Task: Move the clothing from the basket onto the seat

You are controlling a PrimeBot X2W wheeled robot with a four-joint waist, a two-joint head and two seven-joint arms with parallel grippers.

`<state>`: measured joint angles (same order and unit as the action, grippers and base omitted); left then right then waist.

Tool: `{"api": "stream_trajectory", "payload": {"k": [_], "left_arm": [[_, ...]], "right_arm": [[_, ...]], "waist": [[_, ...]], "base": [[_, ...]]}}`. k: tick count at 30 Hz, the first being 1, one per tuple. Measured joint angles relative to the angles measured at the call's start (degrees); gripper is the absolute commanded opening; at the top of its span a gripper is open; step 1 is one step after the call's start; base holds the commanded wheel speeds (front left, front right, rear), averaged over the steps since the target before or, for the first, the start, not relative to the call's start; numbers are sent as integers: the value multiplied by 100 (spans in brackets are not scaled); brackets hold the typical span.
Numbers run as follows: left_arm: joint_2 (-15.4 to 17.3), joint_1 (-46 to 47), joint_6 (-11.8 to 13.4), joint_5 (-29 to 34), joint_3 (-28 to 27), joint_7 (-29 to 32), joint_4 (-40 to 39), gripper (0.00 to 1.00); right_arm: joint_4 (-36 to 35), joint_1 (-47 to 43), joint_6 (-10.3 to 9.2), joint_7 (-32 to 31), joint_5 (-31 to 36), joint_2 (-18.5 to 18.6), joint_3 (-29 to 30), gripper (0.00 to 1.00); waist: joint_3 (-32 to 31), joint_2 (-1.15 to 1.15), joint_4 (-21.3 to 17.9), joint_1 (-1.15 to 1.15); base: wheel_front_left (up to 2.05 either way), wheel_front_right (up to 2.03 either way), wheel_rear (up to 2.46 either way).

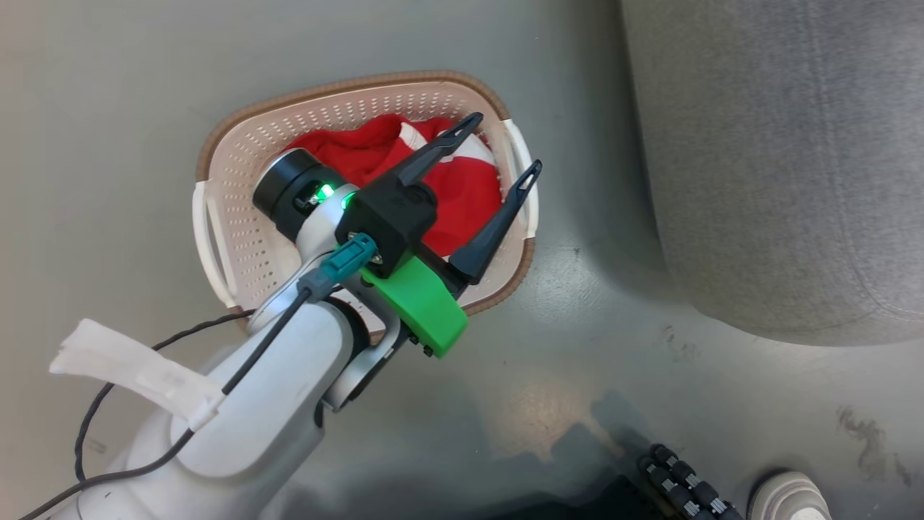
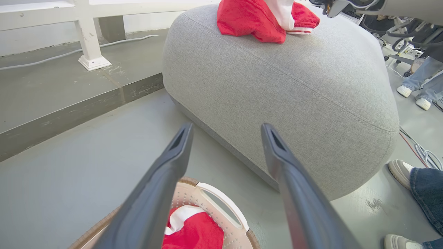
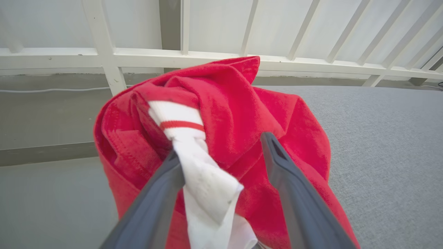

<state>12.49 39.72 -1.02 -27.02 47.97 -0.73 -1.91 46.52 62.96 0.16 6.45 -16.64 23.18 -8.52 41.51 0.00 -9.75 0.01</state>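
The cream perforated basket (image 1: 346, 90) stands on the grey floor with red and white clothing (image 1: 361, 155) bunched inside. My left gripper (image 1: 505, 143) hangs open above its right half, holding nothing. In the left wrist view that gripper (image 2: 226, 128) points at the grey seat (image 2: 294, 97), with the basket (image 2: 221, 200) and its clothing (image 2: 197, 231) below. A second red garment (image 2: 249, 20) lies on top of the seat. My right gripper (image 3: 221, 145) stands open around that garment (image 3: 225, 97), whose white striped trim drapes over one finger, with the seat (image 3: 387, 138) beneath.
The seat's rounded edge (image 1: 779, 159) is just right of the basket. A white railing (image 2: 90, 41) and a raised floor step (image 2: 69, 128) lie behind. A person's shoes (image 2: 401, 171) and cables (image 2: 425, 154) are by the seat's right side. One shoe (image 1: 787, 495) is near my base.
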Motion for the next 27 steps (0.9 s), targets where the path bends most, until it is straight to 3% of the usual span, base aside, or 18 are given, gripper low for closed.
{"api": "stream_trajectory", "payload": {"k": [13, 27], "left_arm": [[179, -45, -1, -105, -191, -131, 125, 100], [241, -493, 1, -417, -503, -648, 512, 100]], "right_arm": [[163, -418, 343, 632, 10, -382, -290, 100], [62, -1060, 465, 789, 212, -692, -591, 100]], "waist": [[-272, 0, -482, 0], [-1014, 0, -844, -1]], "base": [[0, 0, 0], [0, 0, 0]]}}
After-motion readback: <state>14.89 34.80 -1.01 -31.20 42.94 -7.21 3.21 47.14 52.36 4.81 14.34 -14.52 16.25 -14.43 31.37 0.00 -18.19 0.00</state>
